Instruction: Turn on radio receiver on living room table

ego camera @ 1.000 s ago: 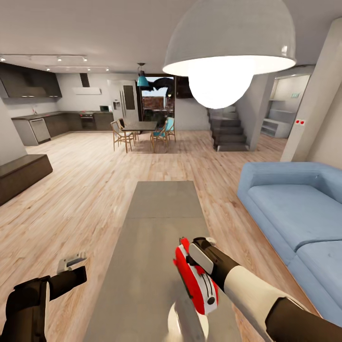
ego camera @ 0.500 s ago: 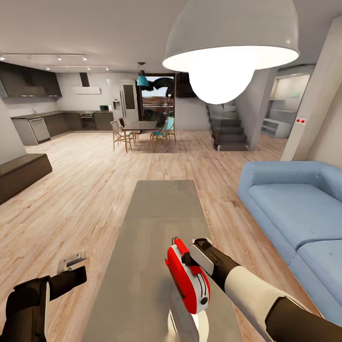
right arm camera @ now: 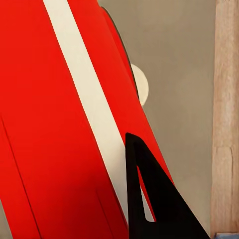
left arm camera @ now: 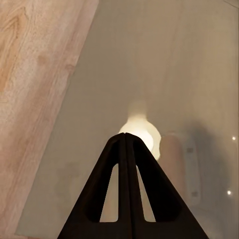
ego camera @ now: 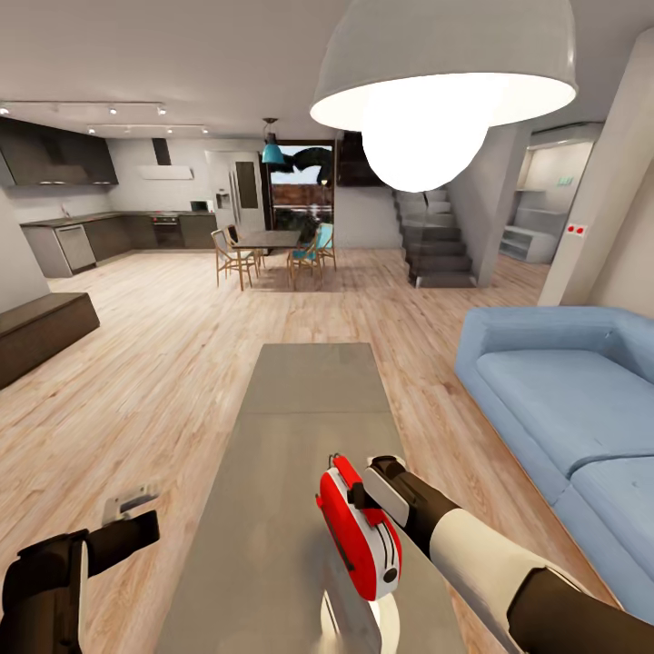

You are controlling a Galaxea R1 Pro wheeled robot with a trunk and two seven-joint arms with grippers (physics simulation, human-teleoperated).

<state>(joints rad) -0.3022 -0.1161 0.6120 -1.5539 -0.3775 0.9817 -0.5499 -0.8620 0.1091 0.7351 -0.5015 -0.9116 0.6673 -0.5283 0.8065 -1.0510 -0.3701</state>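
**Robot's right gripper holding a red radio above a grey living-room table**

An open living room [ego camera: 182,363] with a light wood plank floor stretches back to a dark-cabinet kitchen [ego camera: 82,227] and a dining set [ego camera: 272,254]. A big white dome pendant lamp [ego camera: 445,73] hangs glowing at the top, and a blue sofa [ego camera: 563,400] sits along the right. A dark brown bench [ego camera: 41,331] stands at the left wall.

The table [ego camera: 300,400], a long grey slab with a seam across it, runs down the middle. Above its near end the radio receiver [ego camera: 359,527] hangs tilted in the air, bright red with a white side band.

The right gripper [ego camera: 374,490] holds the radio's upper right edge. In the right wrist view one dark finger [right arm camera: 154,194] lies against the red body [right arm camera: 50,124].

The left gripper [ego camera: 127,504] hovers over the floor, left of the table. In the left wrist view its fingers [left arm camera: 107,191] are pressed together, grasping nothing.
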